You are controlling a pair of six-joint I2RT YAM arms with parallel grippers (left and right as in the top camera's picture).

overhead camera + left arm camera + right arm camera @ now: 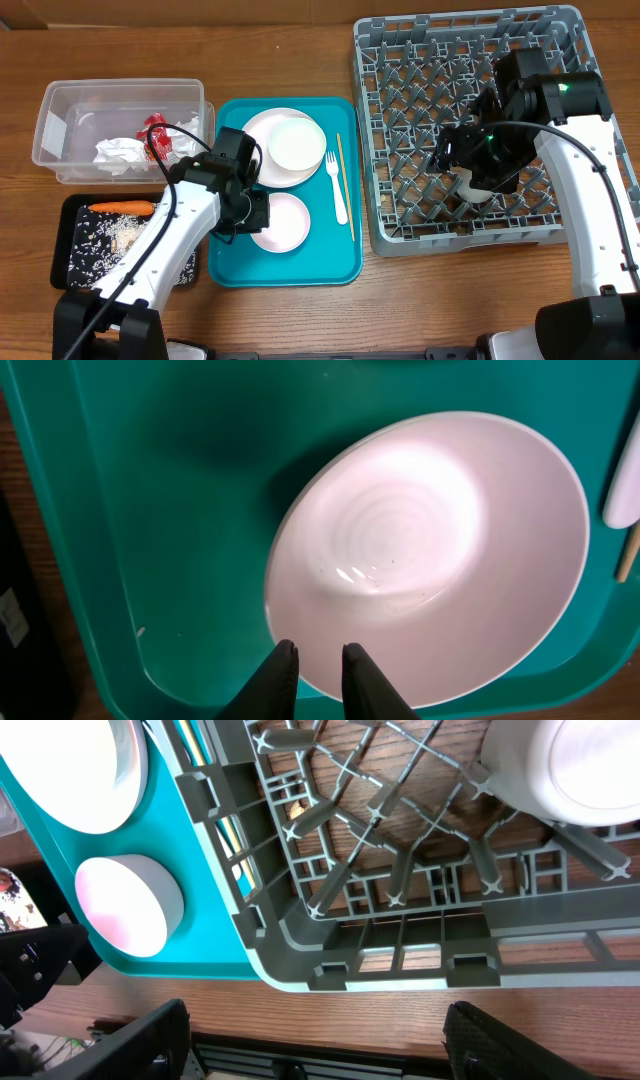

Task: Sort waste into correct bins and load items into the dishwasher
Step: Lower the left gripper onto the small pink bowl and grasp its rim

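Wrist view reveals left jaws pinching pink bowl [430, 550] rim, right jaws released

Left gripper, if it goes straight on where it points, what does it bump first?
The pink bowl: the left gripper straddles its near rim, so it probably hits that edge first, then the teal tray underneath.

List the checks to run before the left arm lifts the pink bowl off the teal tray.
1. Grip: left gripper shut on the rim of the pale pink round bowl: ok.
2. Bowl free of food scraps: ok.
3. The white plastic fork and thin wooden stick not touching the bowl: ok.
4. The right gripper open and empty: ok.
5. Free peg rows in the grey plastic dish rack: ok.
6. Grip firm enough to lift: cannot tell.
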